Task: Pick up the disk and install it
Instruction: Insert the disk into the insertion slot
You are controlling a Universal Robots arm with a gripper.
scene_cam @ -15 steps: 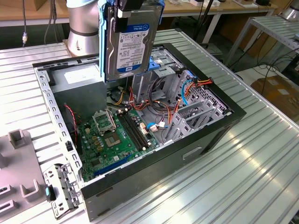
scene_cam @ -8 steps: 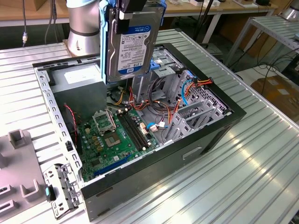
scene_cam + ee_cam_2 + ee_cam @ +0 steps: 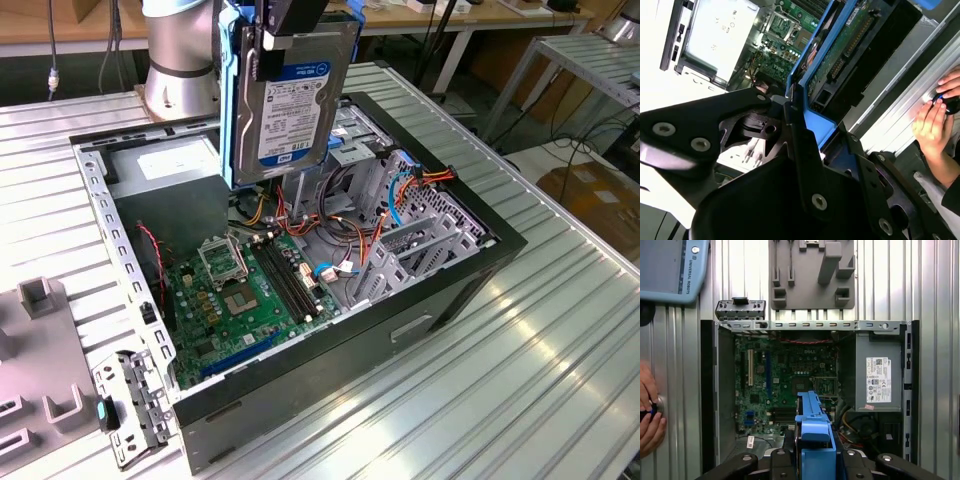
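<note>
The disk (image 3: 293, 95) hangs upright above the open computer case (image 3: 455, 285), its white label with a blue band facing the exterior view and blue rails along its sides. My gripper (image 3: 272, 40) is shut on its upper end. In the second wrist view the black fingers (image 3: 802, 150) clamp a blue rail, and the computer's green circuit board (image 3: 847, 42) lies down in the case. In the first wrist view the blue rail of the disk (image 3: 812, 427) runs out from my gripper (image 3: 812, 460) over the motherboard (image 3: 785, 375).
A grey metal box with a white sticker (image 3: 879, 377) sits inside the case. Cables and a drive cage (image 3: 400, 205) fill the case's side at the exterior view's right. A grey fixture plate (image 3: 40, 360) and a metal bracket (image 3: 130, 400) lie beside the case. A person's hands (image 3: 935, 112) rest on the table.
</note>
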